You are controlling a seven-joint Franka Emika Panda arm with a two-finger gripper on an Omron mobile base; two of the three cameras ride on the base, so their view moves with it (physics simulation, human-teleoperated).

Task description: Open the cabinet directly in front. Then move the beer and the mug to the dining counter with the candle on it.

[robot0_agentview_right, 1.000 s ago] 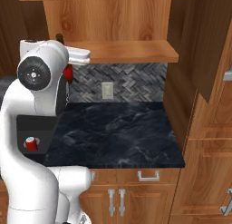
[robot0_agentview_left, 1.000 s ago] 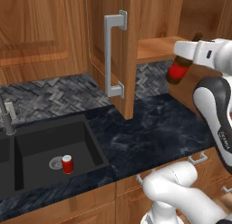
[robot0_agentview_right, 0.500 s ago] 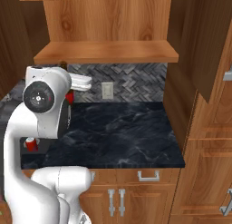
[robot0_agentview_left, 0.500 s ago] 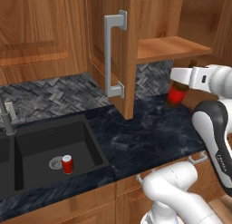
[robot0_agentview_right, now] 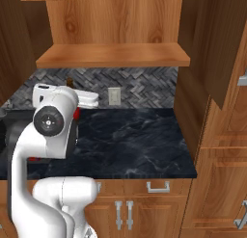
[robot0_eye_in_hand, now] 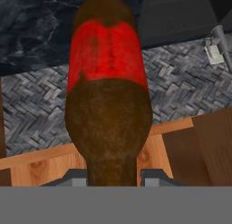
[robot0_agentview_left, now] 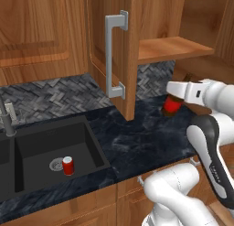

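Gripper is clamped on the dark brown glass beer bottle with a red label, carried in the air over the black marbled countertop, below the open reddish-brown wooden cabinet's shelf. In the hand view the bottle's long axis runs straight out from between the fingers. Mug, candle and dining counter are out of sight, and the fingertips are in view on either side of the bottle's neck

- No text, brand, number or sign can be read anywhere in the pictures.
- The beer: its red label is a plain, mottled band with no lettering.
- The short red can, standing on the sink floor beside the drain: too small to show any marking.
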